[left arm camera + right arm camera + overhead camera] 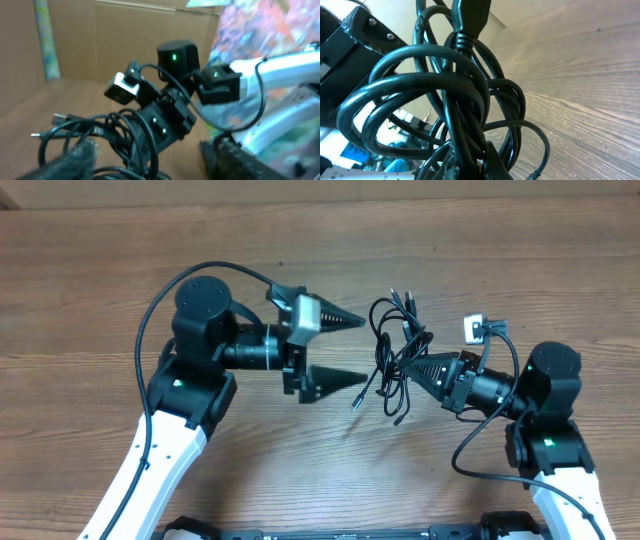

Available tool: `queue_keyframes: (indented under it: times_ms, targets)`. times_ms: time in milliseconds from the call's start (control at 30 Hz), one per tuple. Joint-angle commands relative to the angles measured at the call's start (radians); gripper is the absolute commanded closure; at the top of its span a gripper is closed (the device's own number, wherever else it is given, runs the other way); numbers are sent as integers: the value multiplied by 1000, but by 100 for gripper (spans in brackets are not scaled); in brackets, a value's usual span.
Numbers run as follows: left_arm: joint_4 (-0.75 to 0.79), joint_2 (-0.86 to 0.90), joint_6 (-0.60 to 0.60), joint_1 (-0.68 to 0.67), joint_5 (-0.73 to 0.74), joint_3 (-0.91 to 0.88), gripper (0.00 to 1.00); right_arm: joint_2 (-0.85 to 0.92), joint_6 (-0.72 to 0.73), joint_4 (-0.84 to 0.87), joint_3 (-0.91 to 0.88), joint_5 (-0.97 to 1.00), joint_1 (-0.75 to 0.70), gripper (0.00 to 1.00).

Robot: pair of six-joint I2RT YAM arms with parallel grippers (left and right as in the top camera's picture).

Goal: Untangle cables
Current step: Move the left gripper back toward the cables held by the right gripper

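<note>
— Where are we?
— Our right hand (412,366) is pinching the cables (405,338) over the surface (300,240), right of centre. Our left hand (363,349) is hanging spread just left of them.
— Next?
— We're guessing the left needs to grip one loose loop and pull left.
</note>
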Motion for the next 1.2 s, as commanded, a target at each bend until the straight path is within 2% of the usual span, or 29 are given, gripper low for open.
queue_keyframes:
  times_ms: [0,167,333,467,867,1167]
  targets:
    - [-55,-13,131,-48,-139,19,0,20,29,10,2,11,4,96]
    - [-216,-13,261,-147,-404,19,0,32,25,11,2,14,4,96]
    - [-256,-13,265,-242,-644,19,0,32,17,12,2,18,4,96]
    - [-260,-13,265,-295,-730,19,0,32,17,12,2,18,4,96]
    - [-252,31,261,-318,-764,19,0,32,17,13,2,5,5,96]
    - [-166,84,235,-319,-726,19,1,32,-10,14,2,-13,5,96]
